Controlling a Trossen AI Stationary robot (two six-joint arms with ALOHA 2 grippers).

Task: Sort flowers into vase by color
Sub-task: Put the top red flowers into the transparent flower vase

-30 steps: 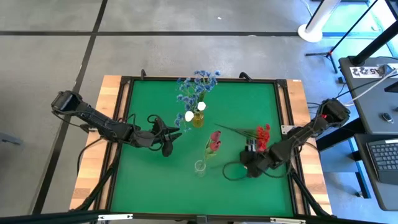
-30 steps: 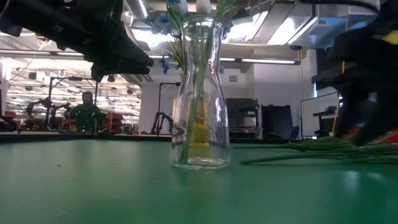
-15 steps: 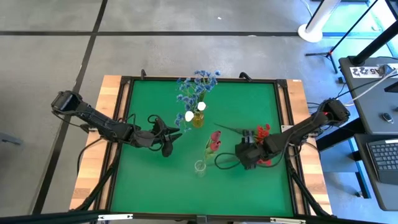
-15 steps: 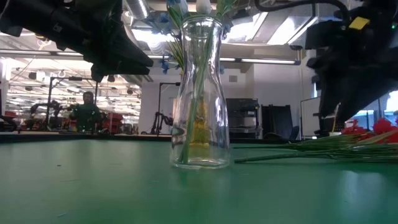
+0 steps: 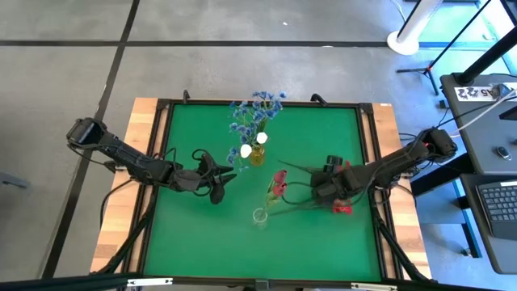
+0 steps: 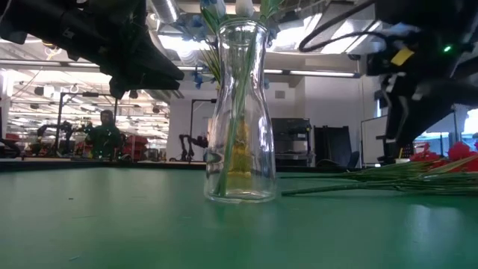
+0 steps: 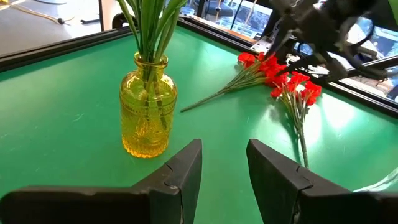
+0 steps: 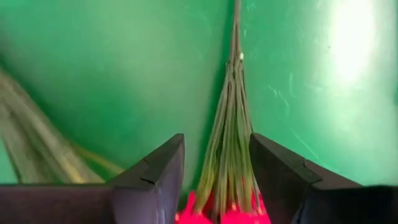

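- Both grippers' jaws stand parted with nothing between them. High view: the left gripper (image 5: 216,191) hovers over the green table (image 5: 202,234), just left of the yellow vase (image 5: 257,154), which holds blue sprays (image 5: 257,109) and white buds (image 5: 246,150). The right gripper (image 5: 319,190) sits over the red sprays (image 5: 341,171) lying on the table's right side. A clear vase (image 5: 260,217) with two pink buds (image 5: 279,182) stands between the arms.
- Low view: the clear vase (image 6: 240,112) stands mid-table with green stems inside; more stems (image 6: 373,179) lie flat at right under the right arm.
- Left wrist view: parted fingers (image 7: 186,171) face the yellow vase (image 7: 148,106); red sprays (image 7: 286,81) lie beyond it.
- Right wrist view: fingers (image 8: 158,171) straddle a red spray's bundled stems (image 8: 230,143) without touching them.
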